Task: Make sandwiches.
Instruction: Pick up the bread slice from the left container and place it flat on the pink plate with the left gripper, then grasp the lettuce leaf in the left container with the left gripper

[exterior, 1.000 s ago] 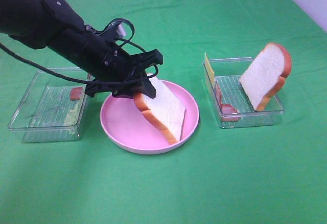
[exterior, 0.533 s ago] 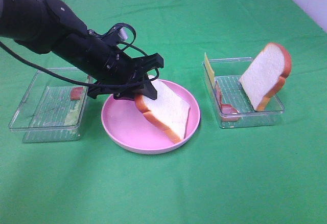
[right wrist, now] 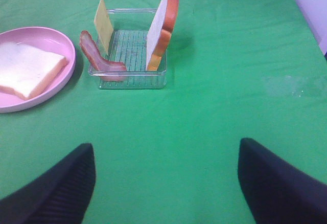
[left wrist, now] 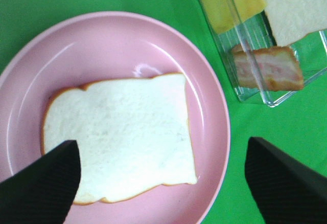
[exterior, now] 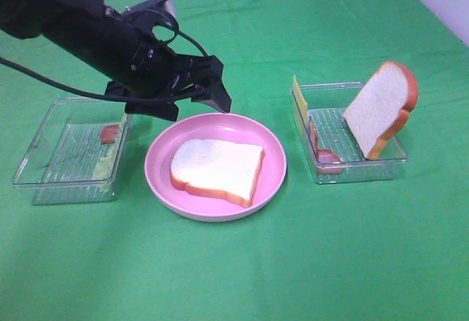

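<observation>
Far left, on the green cloth [exterior: 330,262]: clear left tray [exterior: 44,178], with a pale green lettuce leaf [exterior: 106,161] flat along its right side and a small bacon bit [exterior: 109,133] at its far right corner. Above that tray, black left arm [exterior: 88,35], slanting down from the far left corner toward the middle, wrist bent downward, cables looped over the top. Left claw [exterior: 183,107] spread wide and gripping nothing, hanging above the far rim of the pink plate [exterior: 157,167], clear of the food. In the middle, flat on the plate: one white bread slice [exterior: 218,168] with orange-brown crust, alone, nothing stacked on it. Further right, well apart from the plate: clear right tray [exterior: 366,167], with a yellow cheese square [exterior: 299,97] upright at its far left corner, a curled bacon strip [exterior: 322,152] along the left wall, and a second bread slice [exterior: 381,108] on edge, tilted against the right side. Right claw [right wrist: 166,183] seen only from its own wrist camera: fingers wide apart, empty, above bare cloth, apart from the right tray.
</observation>
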